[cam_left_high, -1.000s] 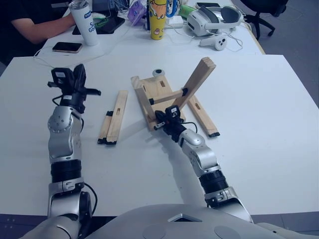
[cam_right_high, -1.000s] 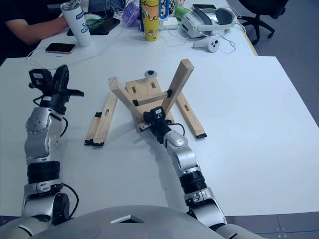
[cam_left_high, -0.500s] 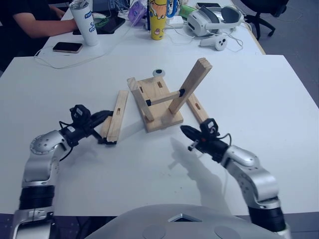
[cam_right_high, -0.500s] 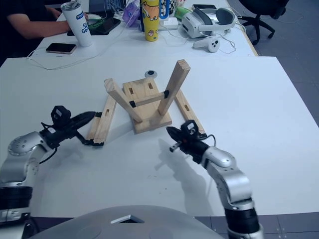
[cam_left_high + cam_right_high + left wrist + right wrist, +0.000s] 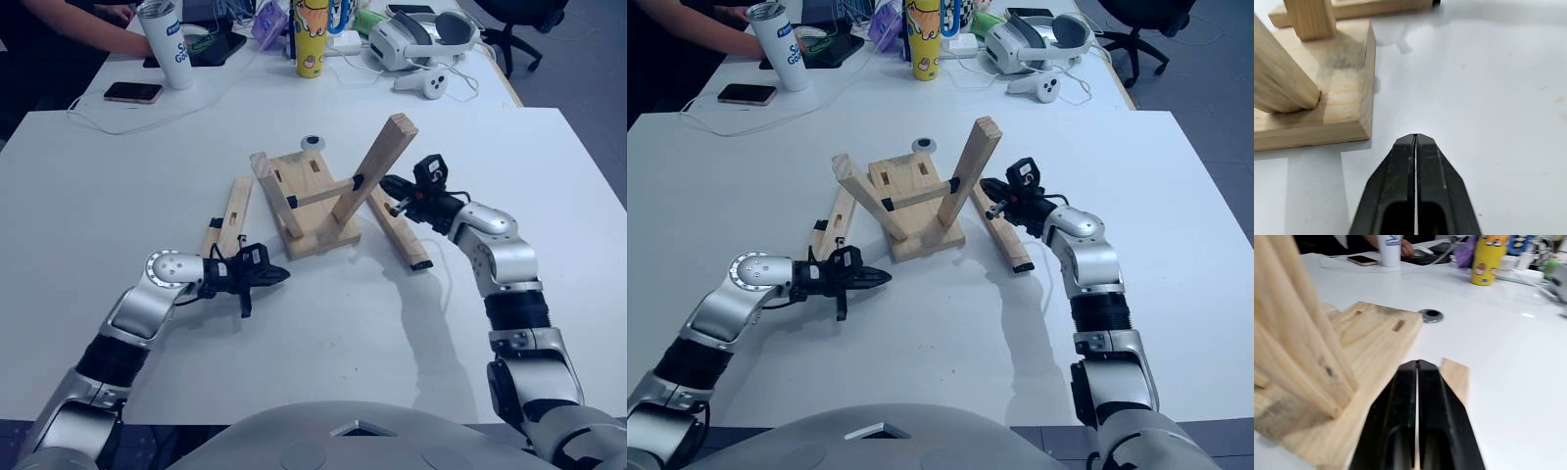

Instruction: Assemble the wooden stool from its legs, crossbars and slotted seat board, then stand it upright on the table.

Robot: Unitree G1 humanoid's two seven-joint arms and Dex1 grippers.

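Build half done. Left gripper (image 5: pixel 281 273) pinched closed, empty, seat board (image 5: pixel 324 231) just ahead. Right gripper (image 5: pixel 385 182) closed too, empty, loose leg (image 5: pixel 404 235) under it. Next: widen jaws, grab leg.

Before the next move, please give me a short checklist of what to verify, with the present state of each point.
1. Seat board lies flat on the table: ok.
2. Two standing legs sit in it, crossbar between them: ok.
3. Legs pushed fully home: cannot tell.
4. Left claw open for a grasp: not ok, shut.
5. Right claw open: not ok, shut.
6. Loose leg near right claw lies free: ok.
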